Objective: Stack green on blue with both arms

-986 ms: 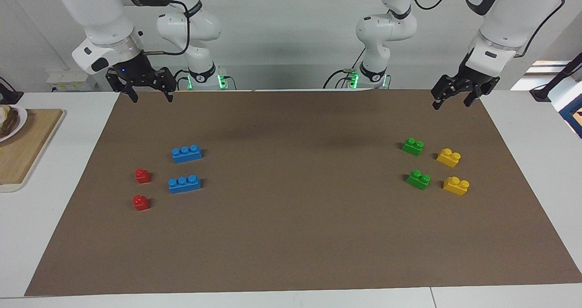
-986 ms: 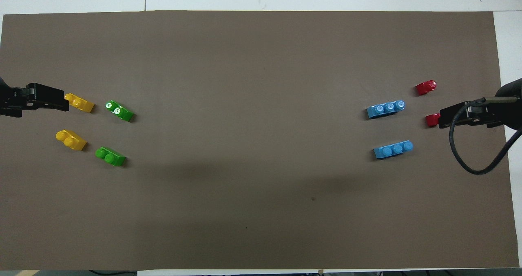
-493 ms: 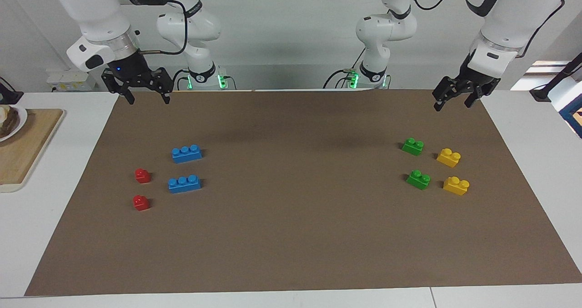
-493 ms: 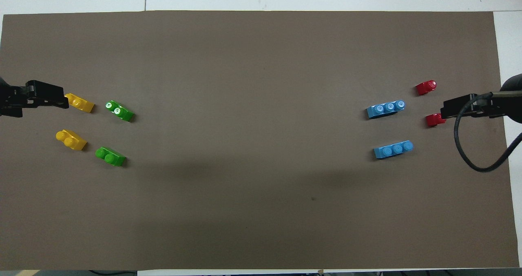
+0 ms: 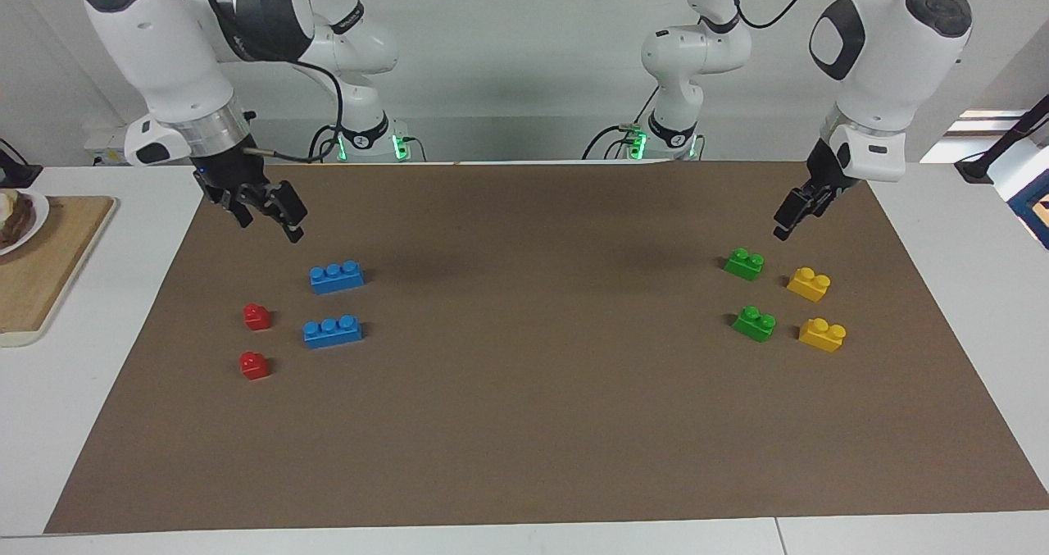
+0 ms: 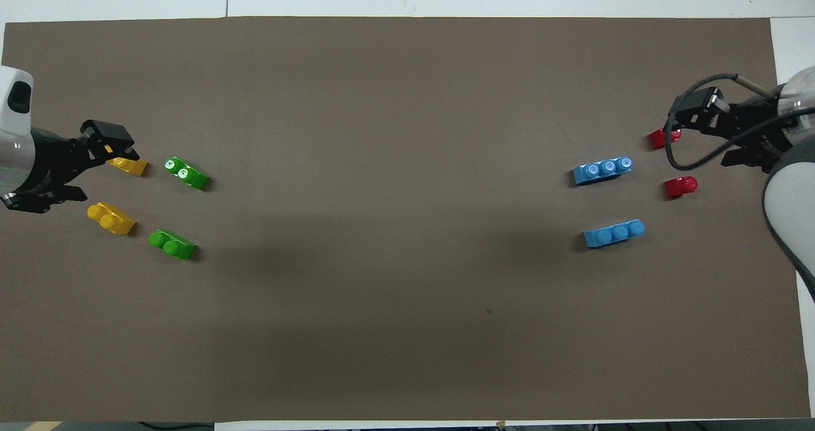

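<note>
Red bricks (image 5: 256,316), yellow bricks (image 5: 809,284), brown mat (image 5: 533,424).

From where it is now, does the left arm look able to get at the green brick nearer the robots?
Probably yes. The left end effector hangs open above the mat, close beside that green brick. Nothing stands between them, and the yellow brick sits apart from it, leaving room for a grasp.

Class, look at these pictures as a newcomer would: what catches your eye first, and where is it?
Two clusters of bright bricks lie on the brown mat: green bricks paired with yellow bricks at the left arm's end, blue bricks with red bricks at the right arm's end. Over each cluster's robot-side edge hangs an open gripper, the left gripper and the right gripper.
</note>
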`<act>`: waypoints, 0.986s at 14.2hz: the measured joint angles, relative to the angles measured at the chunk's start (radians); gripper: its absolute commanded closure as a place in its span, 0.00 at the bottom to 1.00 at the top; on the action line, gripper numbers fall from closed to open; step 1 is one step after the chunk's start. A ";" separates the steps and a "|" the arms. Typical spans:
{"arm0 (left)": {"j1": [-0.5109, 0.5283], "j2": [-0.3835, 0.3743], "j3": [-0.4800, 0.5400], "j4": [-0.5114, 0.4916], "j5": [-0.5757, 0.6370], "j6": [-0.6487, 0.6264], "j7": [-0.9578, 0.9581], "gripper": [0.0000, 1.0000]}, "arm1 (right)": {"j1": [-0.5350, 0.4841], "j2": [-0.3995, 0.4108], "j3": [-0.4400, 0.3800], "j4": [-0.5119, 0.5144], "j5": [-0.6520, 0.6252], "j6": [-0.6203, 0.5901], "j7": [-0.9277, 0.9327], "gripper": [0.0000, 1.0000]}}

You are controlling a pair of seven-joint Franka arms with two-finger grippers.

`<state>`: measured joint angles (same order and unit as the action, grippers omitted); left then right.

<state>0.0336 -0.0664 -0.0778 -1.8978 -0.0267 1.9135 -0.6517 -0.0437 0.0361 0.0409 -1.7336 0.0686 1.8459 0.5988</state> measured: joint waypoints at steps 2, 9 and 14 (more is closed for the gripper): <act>-0.001 0.025 -0.003 -0.029 0.000 0.048 -0.096 0.00 | -0.009 0.063 0.000 0.007 0.065 0.016 0.214 0.02; 0.010 0.252 0.007 -0.041 0.000 0.256 -0.154 0.00 | -0.063 0.244 0.000 0.070 0.254 0.042 0.529 0.03; 0.031 0.339 0.008 -0.041 0.000 0.364 -0.231 0.00 | -0.105 0.327 0.000 0.064 0.266 0.038 0.533 0.03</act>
<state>0.0649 0.2726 -0.0694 -1.9391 -0.0267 2.2770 -0.8830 -0.1490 0.3633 0.0408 -1.6701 0.3342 1.8837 1.1321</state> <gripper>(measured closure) 0.000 0.000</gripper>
